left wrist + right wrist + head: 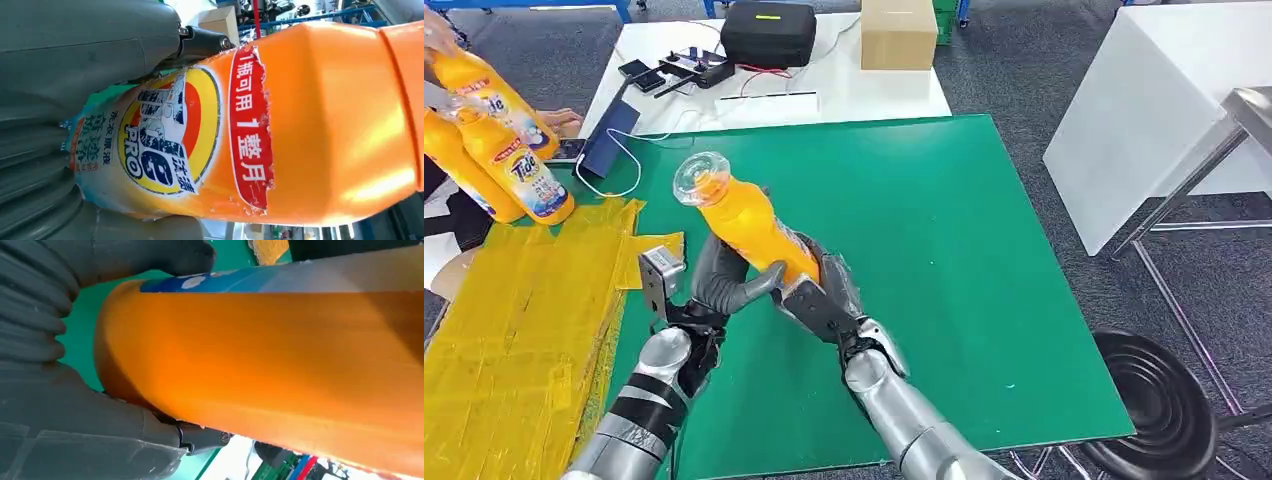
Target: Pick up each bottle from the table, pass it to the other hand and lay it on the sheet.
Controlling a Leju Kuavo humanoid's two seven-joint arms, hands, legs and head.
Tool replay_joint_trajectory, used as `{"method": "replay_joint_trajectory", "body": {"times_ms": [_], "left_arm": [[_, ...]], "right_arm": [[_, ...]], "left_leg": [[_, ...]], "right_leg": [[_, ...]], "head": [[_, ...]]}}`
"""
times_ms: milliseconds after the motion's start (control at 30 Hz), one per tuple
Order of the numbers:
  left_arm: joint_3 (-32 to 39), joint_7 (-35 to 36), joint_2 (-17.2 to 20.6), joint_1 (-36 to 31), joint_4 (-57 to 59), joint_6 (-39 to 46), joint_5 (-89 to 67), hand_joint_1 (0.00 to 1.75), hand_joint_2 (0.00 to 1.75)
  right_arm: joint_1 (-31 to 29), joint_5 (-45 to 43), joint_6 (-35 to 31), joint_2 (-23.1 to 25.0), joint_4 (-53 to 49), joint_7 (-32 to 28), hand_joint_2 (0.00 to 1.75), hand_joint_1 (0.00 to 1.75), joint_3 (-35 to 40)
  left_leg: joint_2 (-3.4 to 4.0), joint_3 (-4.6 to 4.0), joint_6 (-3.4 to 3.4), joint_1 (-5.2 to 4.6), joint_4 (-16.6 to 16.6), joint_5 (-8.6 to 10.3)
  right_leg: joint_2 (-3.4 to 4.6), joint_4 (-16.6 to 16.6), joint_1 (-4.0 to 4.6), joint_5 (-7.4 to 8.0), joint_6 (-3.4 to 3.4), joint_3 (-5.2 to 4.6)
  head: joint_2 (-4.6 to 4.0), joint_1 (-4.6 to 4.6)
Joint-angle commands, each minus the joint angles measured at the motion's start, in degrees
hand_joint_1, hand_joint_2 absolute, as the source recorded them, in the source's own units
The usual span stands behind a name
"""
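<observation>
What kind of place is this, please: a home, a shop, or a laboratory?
Most likely a robot laboratory or test workshop. A green mat covers the work table, a white table behind holds a black equipment case, cables and a cardboard box, and the floor is grey carpet.

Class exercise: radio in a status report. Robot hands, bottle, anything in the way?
Left robot hand and right robot hand both grip the orange bottle above the green mat. Handover underway. Yellow sheet lies left; path open.

head: high, looking down on table | wrists: close-up, both share bottle
</observation>
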Motion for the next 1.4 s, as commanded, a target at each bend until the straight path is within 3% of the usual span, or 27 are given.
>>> {"method": "replay_joint_trajectory", "body": {"times_ms": [33, 500, 533, 567, 933, 967, 1033, 1067, 1100, 1200, 1300, 1333, 1400], "left_arm": [[0.90, 0.17, -0.36, -2.63, 3.68, -0.11, 0.27, 1.75, 1.75], [1.47, 0.39, -0.42, -2.18, 4.84, 0.53, 1.11, 1.75, 1.75], [1.64, 0.35, -0.23, -1.64, 4.28, 0.86, 1.06, 1.75, 1.75], [1.77, 0.37, 0.03, -1.27, 3.79, 1.20, 1.00, 1.75, 1.75], [2.22, 0.30, 0.50, -0.55, 2.67, 3.88, -0.95, 1.75, 1.75], [2.02, 4.39, 2.18, 1.19, 1.03, 26.57, -22.13, 1.75, 1.75], [2.53, 9.08, 3.37, 2.14, 1.56, 39.39, -37.05, 1.75, 1.75], [3.25, 15.27, 3.85, 2.86, 2.62, 45.92, -49.07, 1.75, 1.75], [5.38, 23.56, 4.70, 3.59, 3.98, 48.04, -63.40, 1.75, 1.75], [9.43, 35.55, 7.25, 2.62, 11.90, 47.79, -79.19, 1.75, 1.75], [13.12, 41.30, 8.54, 0.34, 19.14, 44.72, -83.66, 1.75, 1.75], [11.08, 46.81, 10.34, -0.18, 20.92, 42.54, -84.32, 1.75, 1.75], [11.54, 46.28, 10.59, -0.42, 21.98, 43.32, -84.32, 1.75, 1.75]], "right_arm": [[-3.17, -0.11, 0.06, -1.06, 4.67, 0.31, 1.75, 1.75, 2.03], [-2.40, -1.01, -0.31, -1.10, 4.20, -0.39, 1.75, 1.73, 2.42], [-1.80, -1.20, -0.49, -1.83, 1.60, -1.05, 1.75, 0.79, 2.46], [-1.00, -1.55, -0.66, -2.34, -1.00, -0.99, 1.75, 0.00, 2.19], [0.48, -1.87, -0.53, -3.31, -5.50, -0.17, 1.75, 0.00, 2.19], [6.27, -0.48, -0.87, -7.51, -19.33, 1.82, 1.75, 0.00, 1.78], [9.14, -0.13, -0.75, -8.98, -25.29, 2.64, 1.75, 0.00, 0.50], [10.70, 0.18, -0.53, -9.80, -28.43, 2.80, 1.75, 0.00, 0.08], [12.57, 0.46, -0.71, -10.80, -31.96, 3.11, 1.75, 0.00, -0.77], [16.30, 0.54, -0.78, -12.73, -39.30, 3.51, 1.75, 0.00, -2.94], [18.72, 0.31, -0.31, -12.92, -44.04, 3.41, 1.75, 0.00, -5.08], [19.19, 0.30, -0.39, -12.92, -45.07, 3.34, 1.75, 0.00, -5.43], [19.39, 0.28, -0.20, -12.88, -45.51, 3.30, 1.75, 0.00, -5.53]], "left_leg": [[-0.11, 0.15, -0.06, 0.08, 0.03, -0.08], [-0.11, 0.12, -0.05, 0.06, 0.00, -0.05], [-0.15, 0.20, -0.07, 0.11, 0.03, -0.10], [-0.17, 0.25, -0.08, 0.14, 0.05, -0.13], [-0.10, 0.14, -0.05, 0.06, 0.00, -0.07], [-0.13, 0.21, -0.08, 0.13, 0.04, -0.12], [-0.21, 0.21, -0.07, 0.08, -0.03, -0.11], [-0.25, 0.17, -0.04, 0.04, -0.09, -0.04], [-0.21, 0.10, -0.05, 0.06, -0.05, -0.04], [-0.32, 0.46, -0.10, 0.12, -0.16, -0.15], [-0.30, 0.25, -0.07, 0.05, -0.13, -0.07], [-0.37, 0.34, -0.10, 0.11, -0.10, -0.12], [-0.12, 0.03, -0.05, 0.05, -0.04, -0.05]], "right_leg": [[-0.02, -0.02, 0.06, -0.07, -0.02, 0.19], [-0.04, -0.04, 0.05, -0.05, -0.01, 0.16], [-0.04, -0.04, 0.09, -0.09, -0.02, 0.26], [-0.04, -0.04, 0.11, -0.12, -0.02, 0.32], [-0.01, -0.04, 0.05, -0.06, -0.01, 0.19], [-0.01, -0.05, 0.10, -0.10, -0.02, 0.29], [-0.09, -0.07, 0.06, -0.11, -0.01, 0.29], [-0.09, -0.11, 0.03, -0.05, -0.01, 0.23], [-0.11, -0.10, 0.04, -0.05, -0.01, 0.14], [-0.16, -0.20, 0.09, -0.18, -0.03, 0.53], [-0.15, -0.13, 0.03, -0.11, -0.02, 0.29], [-0.18, -0.13, 0.08, -0.16, -0.05, 0.40], [-0.01, -0.06, 0.03, -0.04, -0.02, 0.02]], "head": [[0.00, 0.00], [0.00, 0.00], [0.00, 0.00], [0.00, 0.00], [0.00, 0.00], [0.00, 0.00], [0.00, 0.02], [0.00, 0.00], [0.02, -0.04], [0.00, 0.00], [0.00, 0.00], [0.00, 0.02], [0.00, 0.00]]}}
